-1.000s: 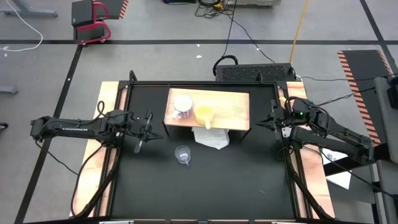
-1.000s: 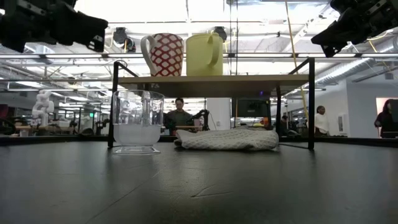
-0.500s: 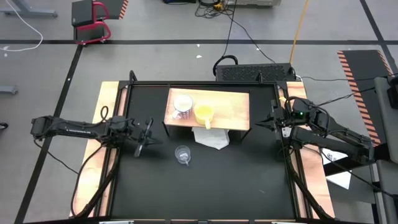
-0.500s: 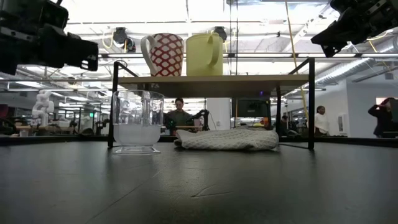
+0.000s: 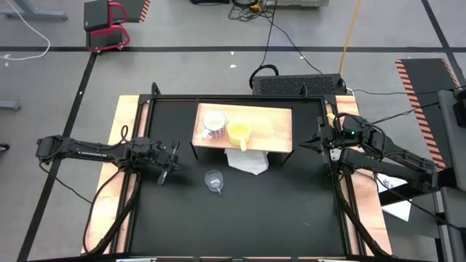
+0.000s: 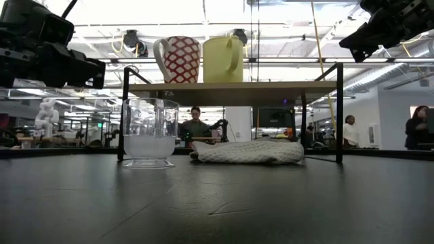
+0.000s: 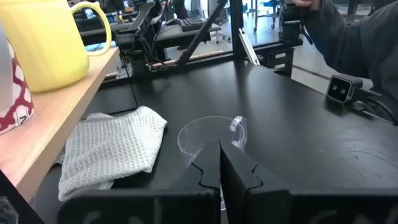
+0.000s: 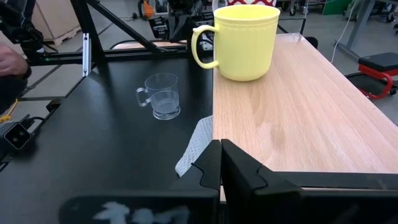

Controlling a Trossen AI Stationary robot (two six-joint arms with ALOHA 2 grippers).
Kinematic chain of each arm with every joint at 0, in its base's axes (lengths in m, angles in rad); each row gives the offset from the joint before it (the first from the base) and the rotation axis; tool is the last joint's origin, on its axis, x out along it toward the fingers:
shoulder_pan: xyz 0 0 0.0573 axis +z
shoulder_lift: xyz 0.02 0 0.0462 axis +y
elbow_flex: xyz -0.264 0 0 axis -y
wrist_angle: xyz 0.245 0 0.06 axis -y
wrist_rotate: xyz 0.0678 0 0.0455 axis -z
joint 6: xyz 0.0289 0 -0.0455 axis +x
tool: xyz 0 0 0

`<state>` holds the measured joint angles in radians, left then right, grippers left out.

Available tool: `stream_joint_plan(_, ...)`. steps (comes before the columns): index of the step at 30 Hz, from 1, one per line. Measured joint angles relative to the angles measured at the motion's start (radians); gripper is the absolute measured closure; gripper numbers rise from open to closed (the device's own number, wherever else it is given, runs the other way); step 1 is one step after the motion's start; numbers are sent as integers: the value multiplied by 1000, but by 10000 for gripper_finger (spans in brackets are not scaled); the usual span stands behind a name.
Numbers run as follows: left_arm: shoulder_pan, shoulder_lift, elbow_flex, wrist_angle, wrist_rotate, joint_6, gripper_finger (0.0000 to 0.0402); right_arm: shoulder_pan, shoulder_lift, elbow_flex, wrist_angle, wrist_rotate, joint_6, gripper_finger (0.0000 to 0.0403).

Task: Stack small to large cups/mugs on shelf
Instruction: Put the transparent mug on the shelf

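Note:
The shelf (image 5: pixel 273 131) stands at the table's far middle. On its wooden top rest a white mug with a red pattern (image 5: pixel 213 124) and, beside it, a yellow mug (image 5: pixel 239 133), each upright on its base. A clear glass cup (image 5: pixel 213 180) stands upright on the black table in front of the shelf. My left gripper (image 5: pixel 177 156) hovers shut to the left of the glass cup (image 7: pixel 208 137), pointing at it. My right gripper (image 5: pixel 307 144) hangs shut above the shelf's right end, facing the yellow mug (image 8: pixel 245 40).
A white cloth (image 5: pixel 247 161) lies on the table, partly under the shelf's front edge. Light wooden strips (image 5: pixel 109 196) run along the table's left and right sides. A small black camera box (image 7: pixel 341 90) sits on the table. People show in the room behind.
My left gripper has come down toward the table, still shut and pointing at the glass cup. The mugs, the glass cup and the cloth have stayed where they were.

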<state>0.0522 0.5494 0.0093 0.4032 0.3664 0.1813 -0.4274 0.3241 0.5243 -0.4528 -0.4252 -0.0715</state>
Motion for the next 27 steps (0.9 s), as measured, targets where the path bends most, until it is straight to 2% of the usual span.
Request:
stream_joint_plan(16, 0, 0, 1, 24, 3, 1, 400, 0, 0, 0, 0, 0, 0, 403)
stream_joint_plan(27, 0, 0, 1, 20, 2, -1, 383, 0, 0, 0, 0, 0, 0, 403)
